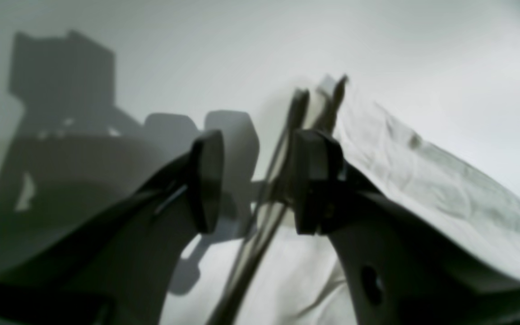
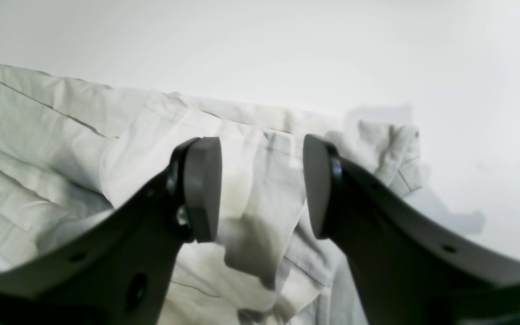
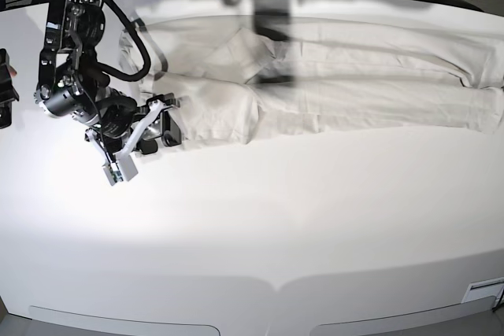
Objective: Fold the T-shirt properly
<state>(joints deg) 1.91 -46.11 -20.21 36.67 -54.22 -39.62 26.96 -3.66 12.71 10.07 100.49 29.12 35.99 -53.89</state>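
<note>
My T-shirt (image 3: 331, 84) lies along the far side of the white table (image 3: 260, 226), stretched into a long, narrow band running across the base view. It looks to me as if the long sides have already been folded in, so the garment is slim but still at full length, with a bunched, wrinkled end near my right arm.

My right gripper (image 2: 262, 187) hangs just over that crumpled end, its fingers (image 2: 203, 189) spread apart with cloth showing between them but nothing pinched. In the base view it sits at the band's near left corner.

My left gripper (image 1: 257, 180) is also partly open and empty. Its wrist camera shows an edge of the cloth running off to one side, and thin dark strands crossing between the fingers; I cannot tell what those are. In the base view I can't make out that arm clearly.

By my judgement the lengthwise folds are done, and the crosswise folds, bringing one end over the other into a compact rectangle, remain.
</note>
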